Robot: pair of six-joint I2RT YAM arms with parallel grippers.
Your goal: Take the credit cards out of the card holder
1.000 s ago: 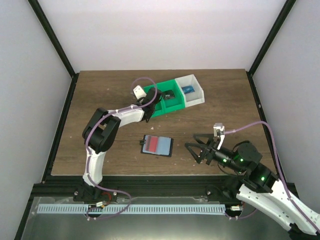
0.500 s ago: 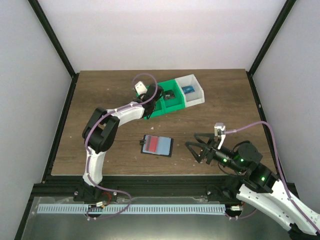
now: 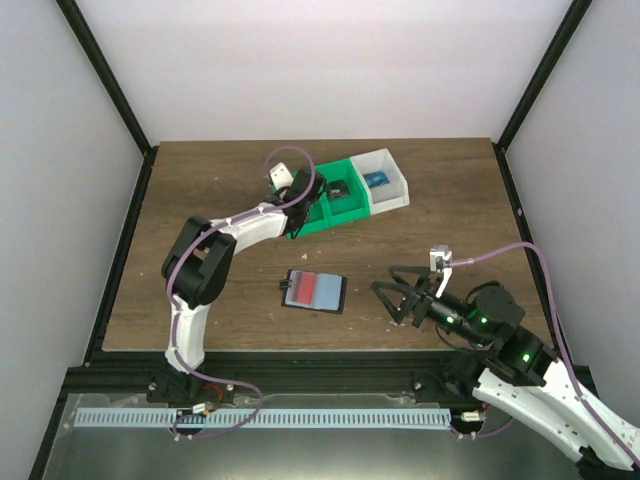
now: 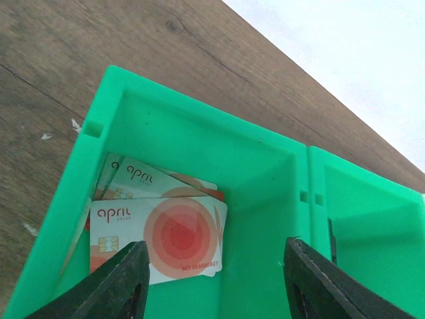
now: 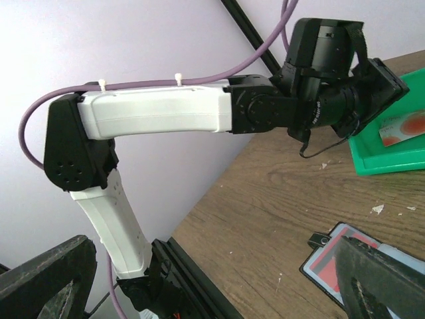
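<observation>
Credit cards [image 4: 156, 229]: several lie loose and fanned on the floor of the green bin [image 4: 265, 166], in the end compartment farthest from the white bin [image 3: 398, 197]. They are white with a round red print.
Left hand [image 4: 212, 269]: hangs just above that compartment with its fingers spread wide, holding nothing.
Card holder [image 3: 314, 291]: lies open and flat on the table [image 3: 200, 180], well apart from the green bin on the side toward my bases. One panel shows red, the other blue-grey.
Right hand [image 3: 388, 303]: high over the table, just beside the holder on its side away from the green bin. Its fingers are apart and it is empty.
Progress, as I judge it: the red panel looks to me like a red card [image 3: 301, 290] left in its slot, so I doubt the job is done.
Risk at the green bin: my left fingers sit close to its walls. Lifting away at a slant could clip the rim and drag or tip the light bin, spilling the loose cards.
Risk at the holder: nothing pins it down. If I pull on a thin flat card, the whole holder would likely slide or lift with it.
Risk of a bad grip: the card lies flush, so my fingers may close on the holder's rim, or skid off and push the holder farther from the green bin.
</observation>
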